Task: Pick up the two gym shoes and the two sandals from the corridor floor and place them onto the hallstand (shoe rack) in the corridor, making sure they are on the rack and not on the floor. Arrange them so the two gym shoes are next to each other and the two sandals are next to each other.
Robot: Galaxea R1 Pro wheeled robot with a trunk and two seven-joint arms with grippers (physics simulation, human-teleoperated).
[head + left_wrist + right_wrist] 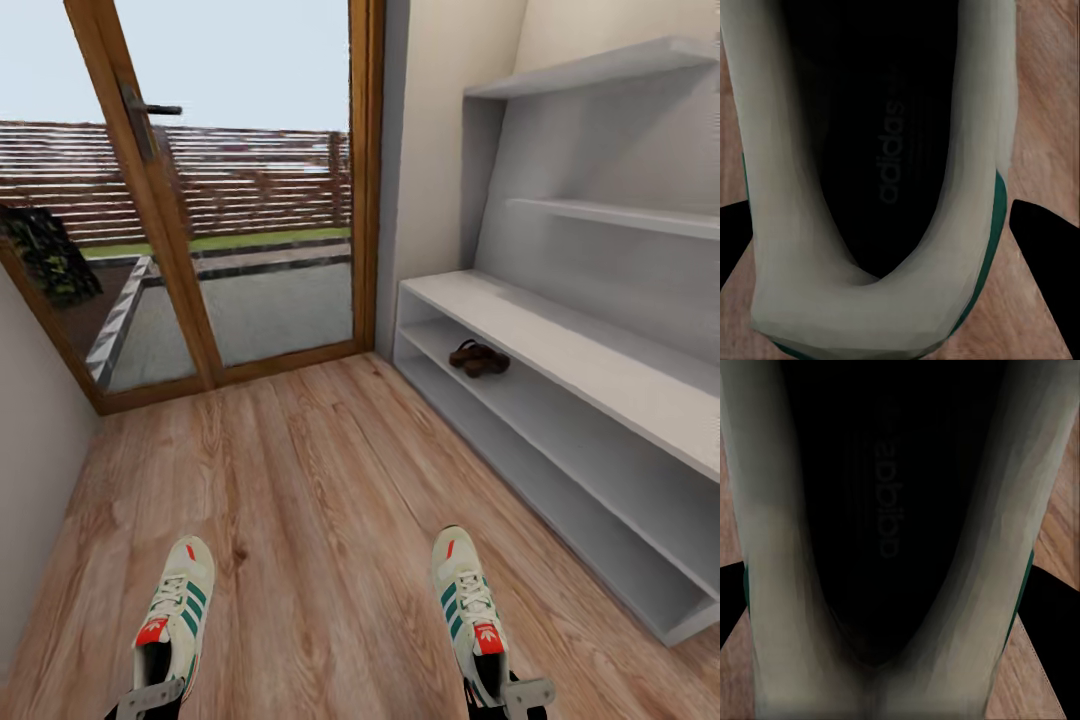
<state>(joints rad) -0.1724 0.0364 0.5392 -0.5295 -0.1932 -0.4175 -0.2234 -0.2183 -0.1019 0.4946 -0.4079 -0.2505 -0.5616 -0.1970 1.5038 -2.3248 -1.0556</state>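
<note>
Two gym shoes point toes-forward, seen against the corridor floor (320, 480), well apart from each other: the left gym shoe (175, 620) low on the left of the head view, the right gym shoe (468, 610) low on the right, nearer the hallstand (560, 350). Down at the heel of each one there's a gripper: the left gripper (150, 698) has its black fingers at the left shoe's heel collar, and the right gripper (508, 697) is at the right shoe's heel. From the left wrist view we're looking straight down into the left shoe's dark insole with its printed lettering, pale collar all round, and black fingers (1046, 247) flank the heel on either side; whether they actually press on it, I can't tell. Same story in the right wrist view: shoe mouth up close, dark fingers (1054, 615) standing outside the heel walls, and clamped or merely straddling is not readable. Over on the hallstand, the two sandals (479, 358) lie touching side by side on the upper shelf level, towards the end near the wooden-framed glass door (250, 200).
</note>
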